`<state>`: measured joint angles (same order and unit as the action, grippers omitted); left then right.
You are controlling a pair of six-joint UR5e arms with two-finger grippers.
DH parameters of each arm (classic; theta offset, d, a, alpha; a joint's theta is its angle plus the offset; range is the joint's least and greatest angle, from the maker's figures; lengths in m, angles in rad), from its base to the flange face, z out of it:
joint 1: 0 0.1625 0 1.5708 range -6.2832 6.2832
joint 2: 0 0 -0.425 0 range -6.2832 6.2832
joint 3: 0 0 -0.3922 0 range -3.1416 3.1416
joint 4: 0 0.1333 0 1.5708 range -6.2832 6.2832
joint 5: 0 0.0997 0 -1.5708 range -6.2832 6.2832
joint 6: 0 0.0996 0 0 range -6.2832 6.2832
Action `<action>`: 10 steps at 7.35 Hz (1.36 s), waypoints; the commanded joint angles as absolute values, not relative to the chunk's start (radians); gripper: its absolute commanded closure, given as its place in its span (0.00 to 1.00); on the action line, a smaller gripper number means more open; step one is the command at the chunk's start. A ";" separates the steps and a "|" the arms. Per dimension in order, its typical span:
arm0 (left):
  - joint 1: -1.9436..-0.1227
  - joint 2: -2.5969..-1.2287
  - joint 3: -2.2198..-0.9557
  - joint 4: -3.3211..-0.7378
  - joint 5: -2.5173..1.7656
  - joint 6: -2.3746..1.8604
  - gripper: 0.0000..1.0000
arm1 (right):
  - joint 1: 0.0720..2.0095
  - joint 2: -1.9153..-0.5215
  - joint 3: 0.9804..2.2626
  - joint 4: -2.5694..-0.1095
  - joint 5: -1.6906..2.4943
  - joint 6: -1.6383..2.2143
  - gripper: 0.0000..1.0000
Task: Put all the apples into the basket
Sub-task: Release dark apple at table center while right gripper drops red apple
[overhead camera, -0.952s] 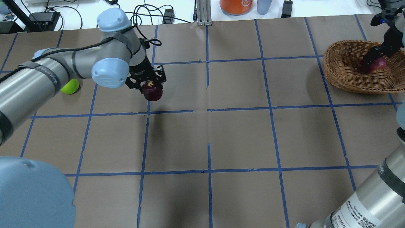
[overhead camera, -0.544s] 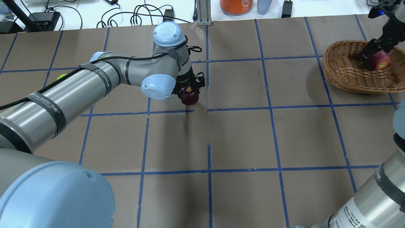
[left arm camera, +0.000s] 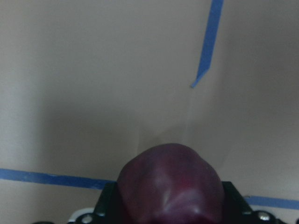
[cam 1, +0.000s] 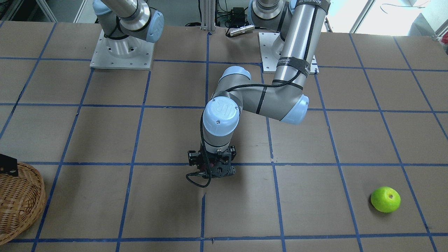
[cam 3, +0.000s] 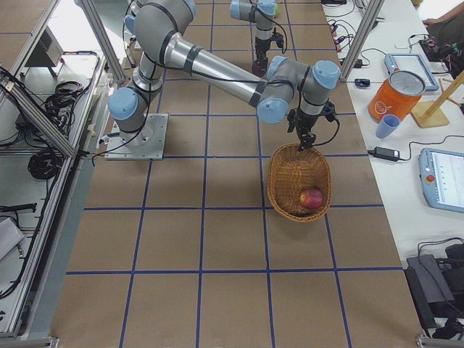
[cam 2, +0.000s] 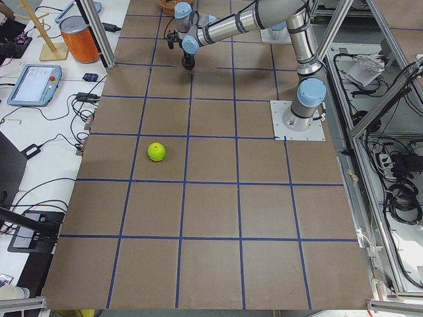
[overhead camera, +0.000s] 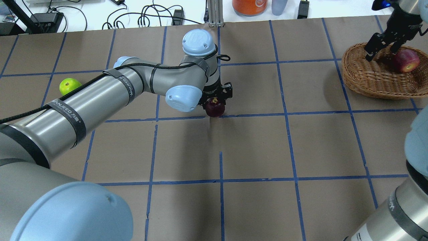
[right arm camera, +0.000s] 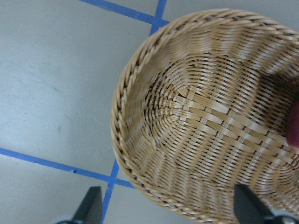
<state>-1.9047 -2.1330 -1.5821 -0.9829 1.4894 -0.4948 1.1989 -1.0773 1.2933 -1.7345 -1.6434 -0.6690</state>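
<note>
Finds left gripper [overhead camera: 215, 101] clenched on purple apple [overhead camera: 214, 109], apparently lifted off the table [overhead camera: 301, 147] near its middle. Notes a shift toward the basket [overhead camera: 364, 78] against the earlier overhead views: formerly further to the robot's left. Finds right gripper [overhead camera: 382, 50] released and empty, fingers spread wide over the basket's rim in the wrist view. Records red apple [overhead camera: 406, 60] lying loose inside the basket, no longer between those fingers as a second ago. Counts one apple delivered and one in transit, the latter well apart from the basket. Locates green apple [overhead camera: 68, 86] untouched on the table, far to the robot's left. Judges the right gripper free to withdraw and clear the basket. Flags no crowding over the basket, with the left gripper lowering its apple mid-table.
</note>
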 commanded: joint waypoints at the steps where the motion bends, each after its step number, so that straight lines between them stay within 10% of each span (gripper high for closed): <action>1: -1.910 -2.135 -1.588 -0.986 1.460 -0.544 0.01 | 1.279 -1.115 1.298 -1.686 -1.641 -0.556 0.00; 10: -1.613 -1.864 -1.595 -1.287 1.585 -0.239 0.00 | 1.625 -1.157 1.354 -1.670 -1.569 -0.103 0.00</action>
<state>-1.7067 -1.9055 -1.5892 -1.2250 1.5105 -0.3916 1.5230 -1.1506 1.3443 -1.6605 -1.5724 -0.2732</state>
